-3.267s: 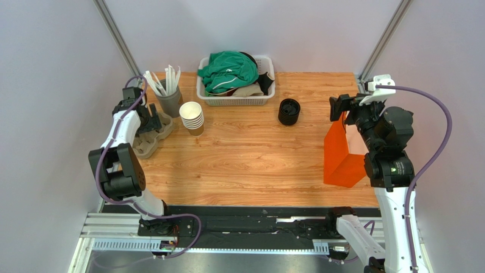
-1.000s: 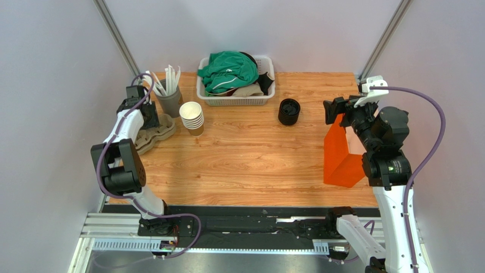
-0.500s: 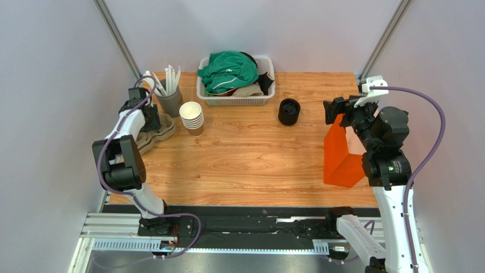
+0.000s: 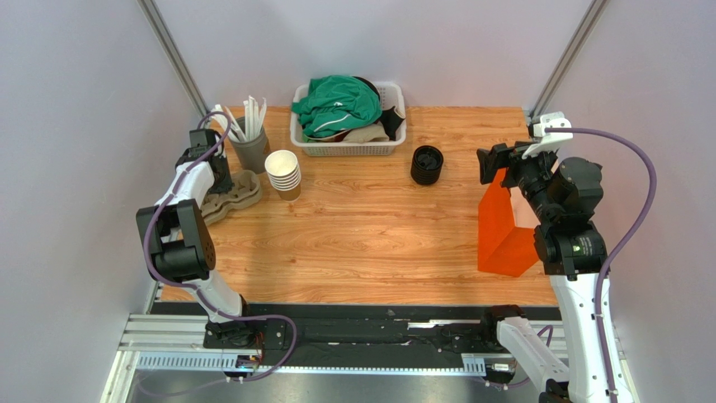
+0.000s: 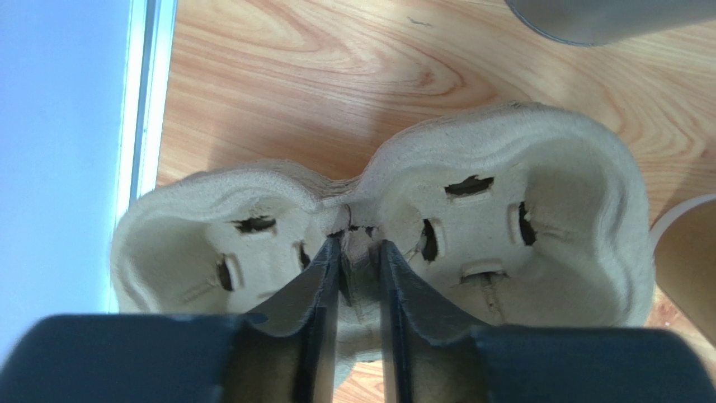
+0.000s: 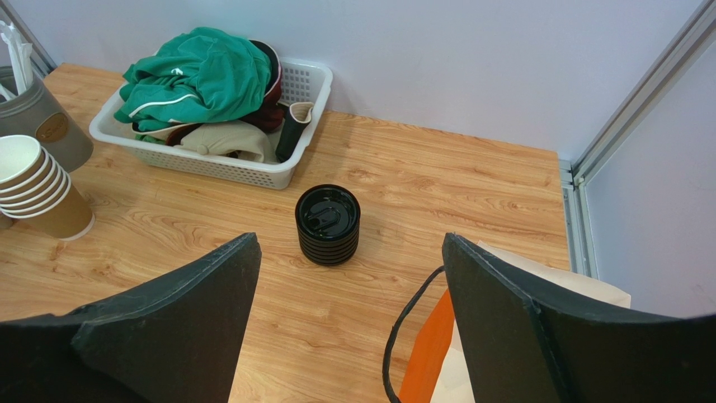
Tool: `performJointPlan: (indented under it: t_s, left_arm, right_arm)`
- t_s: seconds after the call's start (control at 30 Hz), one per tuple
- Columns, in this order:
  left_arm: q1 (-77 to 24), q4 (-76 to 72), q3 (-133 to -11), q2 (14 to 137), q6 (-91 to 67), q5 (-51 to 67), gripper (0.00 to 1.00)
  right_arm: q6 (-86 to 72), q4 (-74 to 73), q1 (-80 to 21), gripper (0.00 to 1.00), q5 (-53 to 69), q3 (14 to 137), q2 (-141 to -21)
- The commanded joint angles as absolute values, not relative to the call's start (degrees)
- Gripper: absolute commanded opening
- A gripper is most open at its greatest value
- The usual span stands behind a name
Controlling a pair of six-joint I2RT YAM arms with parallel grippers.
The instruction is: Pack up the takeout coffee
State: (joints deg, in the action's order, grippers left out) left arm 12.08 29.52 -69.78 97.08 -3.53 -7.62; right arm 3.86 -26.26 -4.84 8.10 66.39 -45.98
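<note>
Takeout coffee apparently not visible.

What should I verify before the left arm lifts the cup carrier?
1. Left gripper closed on the cup carrier at its middle ridge: ok.
2. Carrier wells empty: ok.
3. Right gripper open, holding nothing: ok.
4. Orange bag standing open: ok.
5. Lidded coffee ready: not ok; only a lidless cup stack and a lid stack show.
</note>
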Motion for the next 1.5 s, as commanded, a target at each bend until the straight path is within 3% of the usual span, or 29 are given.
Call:
performJointPlan:
  t_s: [0.0, 0.93, 1.17, 1.47]
  left_arm:
    - [11.69, 29.27, -69.52, 97.03, -3.16, -6.42, 0.19]
    - [11.69, 37.09, -77.95, 79.29, -2.90, -3.52, 0.19]
    - [11.43, 41.04, -86.73, 74.18, -2.81, 3.05, 0.19]
    - [-6.57, 44.82, -94.30, 74.00, -1.06, 0.28, 0.19]
  right_arm:
    - [3.43, -24.70, -5.01, 0.86, 8.79, 66.36, -45.35]
    - [3.34, -24.35, -5.01, 0.86, 8.61, 66.09, -45.35]
    - [3.25, -24.26, -4.92, 0.86, 8.53, 66.01, -44.82]
    - [4.48, -24.17, -4.83, 0.86, 5.10, 66.53, -44.21]
